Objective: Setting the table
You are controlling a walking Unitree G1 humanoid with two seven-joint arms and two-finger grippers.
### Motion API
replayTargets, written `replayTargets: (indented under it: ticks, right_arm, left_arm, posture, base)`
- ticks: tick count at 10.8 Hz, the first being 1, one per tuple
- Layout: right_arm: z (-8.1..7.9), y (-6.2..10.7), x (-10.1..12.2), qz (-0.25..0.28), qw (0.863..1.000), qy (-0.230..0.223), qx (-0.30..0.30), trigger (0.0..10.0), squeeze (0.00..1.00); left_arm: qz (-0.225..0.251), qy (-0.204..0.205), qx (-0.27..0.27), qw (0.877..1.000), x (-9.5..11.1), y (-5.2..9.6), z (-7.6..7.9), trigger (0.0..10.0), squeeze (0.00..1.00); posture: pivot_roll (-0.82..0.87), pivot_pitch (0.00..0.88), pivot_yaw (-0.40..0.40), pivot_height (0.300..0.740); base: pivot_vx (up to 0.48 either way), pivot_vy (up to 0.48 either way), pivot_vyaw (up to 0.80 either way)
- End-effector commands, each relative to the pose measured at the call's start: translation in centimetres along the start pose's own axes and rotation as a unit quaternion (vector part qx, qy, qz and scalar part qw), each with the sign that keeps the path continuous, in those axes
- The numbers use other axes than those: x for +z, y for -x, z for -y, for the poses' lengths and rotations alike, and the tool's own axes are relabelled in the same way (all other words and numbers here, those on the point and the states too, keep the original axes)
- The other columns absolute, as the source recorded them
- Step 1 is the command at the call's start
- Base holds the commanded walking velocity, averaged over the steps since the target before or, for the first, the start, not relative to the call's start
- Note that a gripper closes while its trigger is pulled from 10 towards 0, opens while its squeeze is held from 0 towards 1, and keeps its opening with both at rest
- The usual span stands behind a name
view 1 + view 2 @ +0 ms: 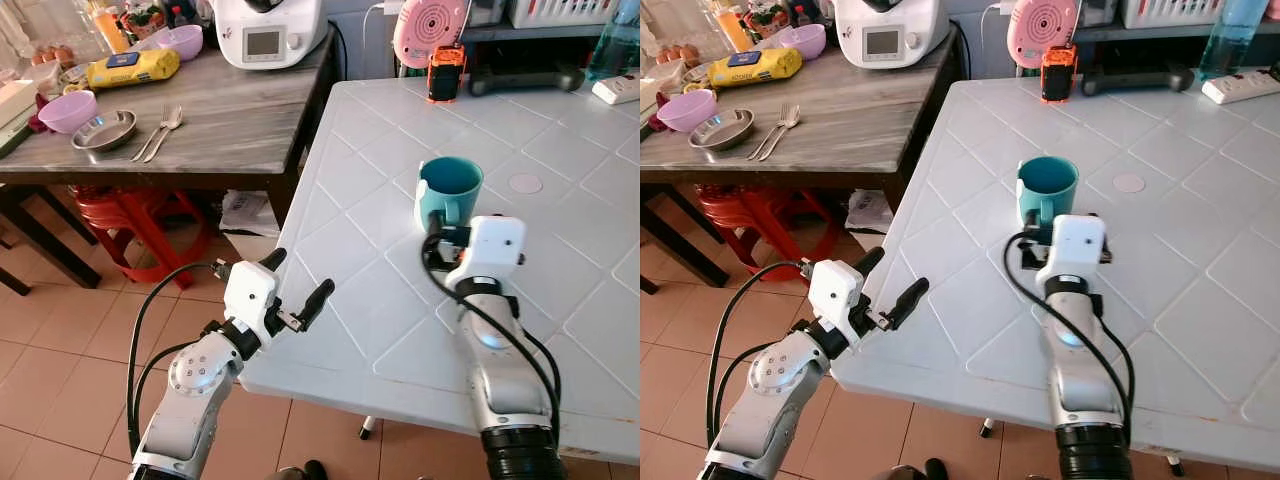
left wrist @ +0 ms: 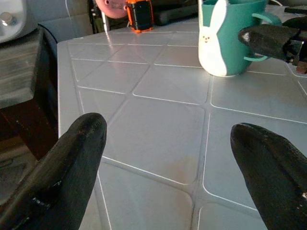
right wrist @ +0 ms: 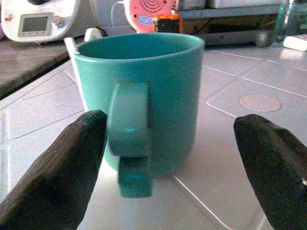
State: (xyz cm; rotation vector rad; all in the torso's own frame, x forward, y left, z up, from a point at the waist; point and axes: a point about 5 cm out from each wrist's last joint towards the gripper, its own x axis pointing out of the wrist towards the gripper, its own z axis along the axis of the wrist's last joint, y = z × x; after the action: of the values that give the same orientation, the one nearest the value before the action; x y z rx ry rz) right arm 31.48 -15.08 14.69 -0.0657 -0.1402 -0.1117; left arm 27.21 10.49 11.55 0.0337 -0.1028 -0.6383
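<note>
Mug (image 1: 449,189) — teal, upright on the white table (image 1: 560,280) — sits just ahead of the right gripper (image 1: 440,236) in the head view; the left gripper (image 1: 297,281) hangs spread at the table's near edge. Along the left wrist, a white rabbit figure shows on the mug's side. From the right wrist, its handle faces the camera between parted fingers (image 3: 57,163) — likely glazed ceramic: rigid, slippery, breakable, best grasped across the body.

We see bright, even daylight in both eye views, moderately sharp. The white plastic table (image 1: 560,160) carries soft glare; the glossy teal ceramic mug (image 3: 144,100) shows faint sheen. Wrist views look hazier, with near black fingers (image 2: 62,177) blurred.
</note>
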Motion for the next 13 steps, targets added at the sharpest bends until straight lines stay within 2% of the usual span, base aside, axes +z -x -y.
replayTargets:
  ticks: [1,3,4,7,9,13]
  right_arm:
    - [-1.2,-0.2,0.9,0.016,1.000,-0.003,0.019,10.0,0.00]
    - [-1.5,-0.3,0.6,0.007,0.999,-0.004,0.031,10.0,0.00]
    - [-1.7,-0.4,0.7,0.008,0.999,-0.004,0.038,0.0,0.00]
    - [-1.9,-0.4,0.6,0.005,0.999,0.002,0.040,0.0,0.00]
    - [-1.8,-0.3,0.4,0.000,0.999,0.001,0.041,0.0,0.00]
    - [-1.7,-0.5,0.3,-0.002,0.999,0.002,0.040,0.0,0.00]
  left_arm:
    - [-0.010,-0.008,0.004,1.000,-0.2,0.1,-0.4,10.0,0.00]
    - [-0.011,-0.009,0.008,1.000,-0.3,0.2,-0.3,10.0,0.00]
    - [-0.011,-0.008,0.010,1.000,-0.3,0.2,-0.3,10.0,0.00]
    - [-0.006,0.002,0.009,1.000,-0.2,0.3,-0.2,10.0,0.00]
    - [0.011,0.048,-0.024,0.998,0.1,0.3,0.3,10.0,0.00]
    - [0.017,0.075,-0.068,0.995,0.5,0.3,0.8,10.0,0.00]
  posture:
    - [-0.09,0.118,0.187,0.740]
    - [-0.09,0.117,0.181,0.740]
    - [-0.09,0.119,0.176,0.740]
    - [-0.09,0.123,0.169,0.740]
    - [-0.09,0.123,0.166,0.740]
    - [-0.10,0.121,0.164,0.740]
  base:
    - [0.000,0.000,0.00]
    - [0.000,0.000,0.00]
    - [0.000,0.000,0.00]
    - [0.000,0.000,0.00]
    - [0.000,0.000,0.00]
    - [0.000,0.000,0.00]
